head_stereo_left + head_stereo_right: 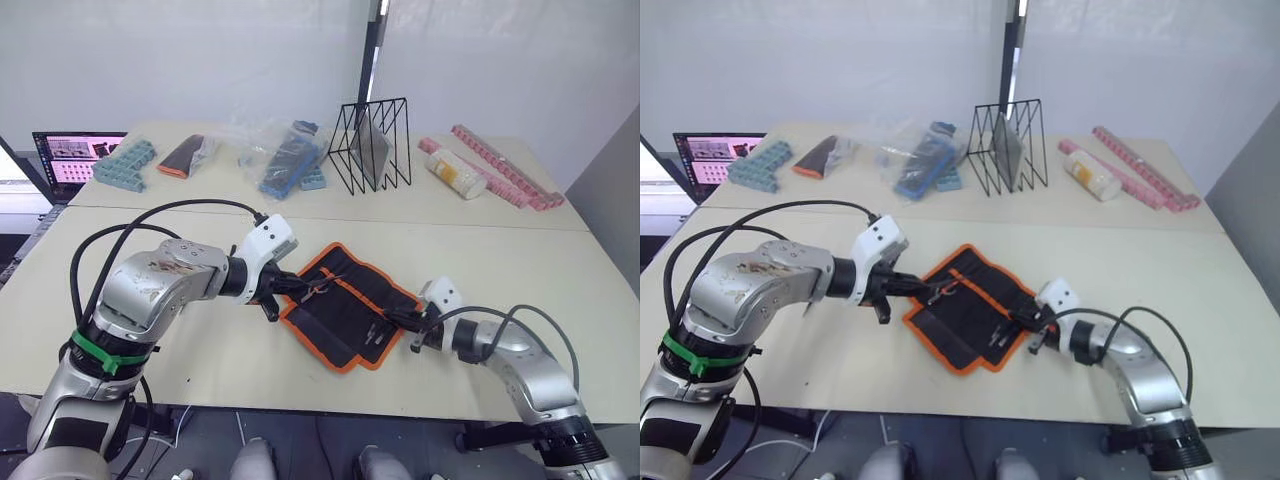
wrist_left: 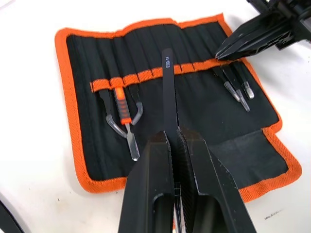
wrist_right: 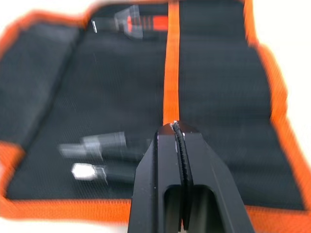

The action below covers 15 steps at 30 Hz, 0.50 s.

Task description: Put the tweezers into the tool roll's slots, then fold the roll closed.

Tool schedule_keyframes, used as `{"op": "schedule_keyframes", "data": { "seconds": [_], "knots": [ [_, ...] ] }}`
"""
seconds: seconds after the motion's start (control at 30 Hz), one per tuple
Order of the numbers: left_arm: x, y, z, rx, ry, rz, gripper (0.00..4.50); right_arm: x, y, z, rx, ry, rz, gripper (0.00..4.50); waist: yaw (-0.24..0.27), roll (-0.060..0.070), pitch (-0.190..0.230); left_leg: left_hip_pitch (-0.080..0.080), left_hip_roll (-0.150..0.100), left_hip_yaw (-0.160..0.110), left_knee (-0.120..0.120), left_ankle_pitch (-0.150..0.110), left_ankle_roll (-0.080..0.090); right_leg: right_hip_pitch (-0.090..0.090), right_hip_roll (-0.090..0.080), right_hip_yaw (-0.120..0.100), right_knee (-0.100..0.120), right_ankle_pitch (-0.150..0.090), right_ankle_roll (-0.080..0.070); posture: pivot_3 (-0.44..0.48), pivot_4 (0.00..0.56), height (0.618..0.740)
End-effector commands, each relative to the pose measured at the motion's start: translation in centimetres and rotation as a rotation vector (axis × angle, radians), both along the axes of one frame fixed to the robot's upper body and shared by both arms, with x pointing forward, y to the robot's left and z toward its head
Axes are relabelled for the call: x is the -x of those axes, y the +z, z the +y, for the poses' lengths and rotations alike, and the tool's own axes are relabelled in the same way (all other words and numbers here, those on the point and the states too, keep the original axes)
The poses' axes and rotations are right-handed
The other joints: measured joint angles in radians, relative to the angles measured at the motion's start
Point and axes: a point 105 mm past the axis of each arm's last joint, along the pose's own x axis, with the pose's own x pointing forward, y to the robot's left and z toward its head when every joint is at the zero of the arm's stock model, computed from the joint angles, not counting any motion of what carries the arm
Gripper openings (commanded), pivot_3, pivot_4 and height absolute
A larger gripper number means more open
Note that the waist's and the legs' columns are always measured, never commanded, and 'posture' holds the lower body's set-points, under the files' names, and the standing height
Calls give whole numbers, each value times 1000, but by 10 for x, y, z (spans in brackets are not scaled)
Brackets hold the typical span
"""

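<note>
A slim black tweezer (image 2: 168, 87) printed "ESD-11" is clamped between the ridged fingers of the left gripper (image 2: 172, 138). Its long axis runs straight out from the fingertips, and its far end lies over the orange stripe (image 2: 146, 75) of the open tool roll (image 2: 194, 104). The roll is flat black woven fabric with orange edging, spread on the pale table (image 1: 520, 250) directly beneath both grippers. Capped tweezer tips (image 2: 236, 91) poke from slots beside the right gripper (image 3: 176, 127), whose fingers are pressed together on the stripe, holding nothing. An orange-handled tool (image 2: 124, 107) sits in another slot.
</note>
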Motion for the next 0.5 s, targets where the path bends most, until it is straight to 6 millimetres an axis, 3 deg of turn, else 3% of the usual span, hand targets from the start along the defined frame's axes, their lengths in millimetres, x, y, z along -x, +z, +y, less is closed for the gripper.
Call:
{"op": "schedule_keyframes", "data": {
  "seconds": [0.03,0.23,0.5],
  "knots": [
    [2,-2,2,-21,28,7,0,2,-10,1,21,6,26,27,0,0,0,0,0,0,0,0,0,0,0,0,0,0,0,0,150,713],
    [2,-10,0,-50,85,30,0,5,-28,-9,80,-19,83,27,0,0,0,2,0,-1,1,0,0,3,0,0,0,0,0,0,150,713],
    [-1,-19,-8,-59,117,26,0,4,-29,-13,105,-23,85,27,2,-1,0,10,-2,-4,0,0,0,15,0,0,-3,-1,2,0,150,713]
  ]
}}
